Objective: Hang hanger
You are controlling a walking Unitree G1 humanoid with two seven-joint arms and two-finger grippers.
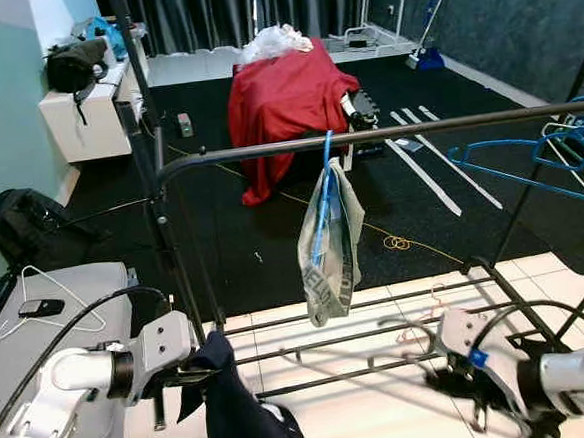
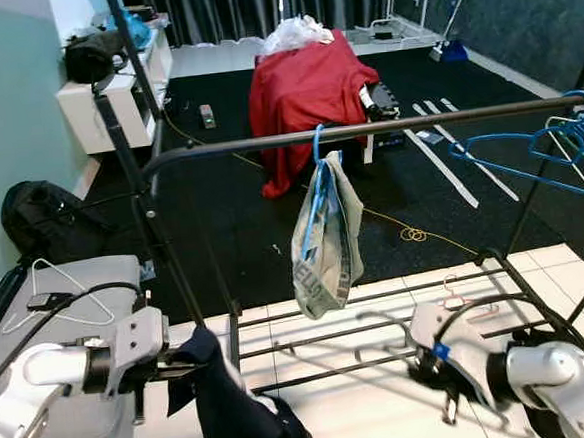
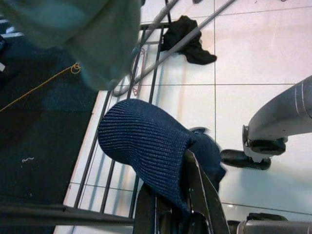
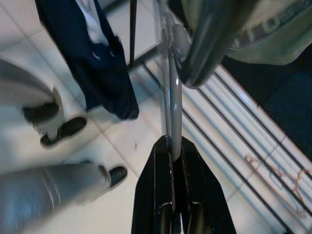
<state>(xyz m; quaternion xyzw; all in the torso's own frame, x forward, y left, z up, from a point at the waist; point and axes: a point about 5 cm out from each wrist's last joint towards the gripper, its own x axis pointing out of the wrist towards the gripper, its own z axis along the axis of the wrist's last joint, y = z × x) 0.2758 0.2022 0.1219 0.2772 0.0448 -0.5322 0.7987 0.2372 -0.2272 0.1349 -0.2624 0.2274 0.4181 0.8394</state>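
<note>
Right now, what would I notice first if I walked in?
Probably the big red cloth draped over something on the black carpet. Nearer, a pale grey-green garment on a blue hanger hangs from the black clothes rail. Low down, the left end effector grips a dark navy knitted garment.

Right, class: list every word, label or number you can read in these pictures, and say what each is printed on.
Grey garment hanging on the rail: dark lettering runs along its lower edge, too folded and blurred to read.
Nothing else carries text that can be read.
</note>
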